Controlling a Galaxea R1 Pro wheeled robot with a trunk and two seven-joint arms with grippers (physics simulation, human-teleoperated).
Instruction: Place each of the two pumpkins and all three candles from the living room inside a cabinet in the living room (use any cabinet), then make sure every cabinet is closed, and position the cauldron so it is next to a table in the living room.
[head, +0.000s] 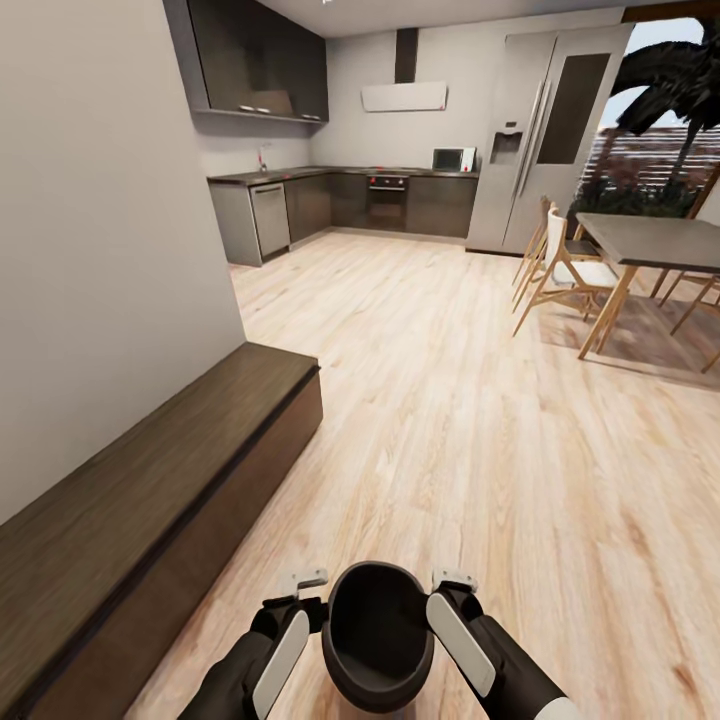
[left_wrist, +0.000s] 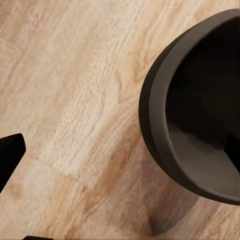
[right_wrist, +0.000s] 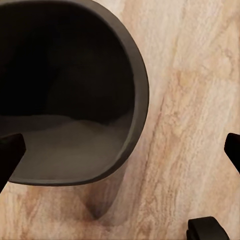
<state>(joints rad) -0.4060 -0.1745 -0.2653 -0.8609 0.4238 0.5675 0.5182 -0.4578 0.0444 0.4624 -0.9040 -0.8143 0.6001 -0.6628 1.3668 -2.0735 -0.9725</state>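
Hanging between the two arms at the bottom of the head view, the black cauldron (head: 378, 632) sits above the pale wood floor (head: 480, 420), mouth tilted toward the camera. The left gripper (head: 300, 590) presses against one side of its belly and the right gripper (head: 448, 590) against the other, so the pot is squeezed between them rather than pinched inside either one. In both wrist views the fingers stand well apart, the rim passing between them. The long dark cabinet (head: 150, 510) runs along the wall to the left, its fronts closed. A dining table (head: 660, 240) with chairs stands far ahead on the right.
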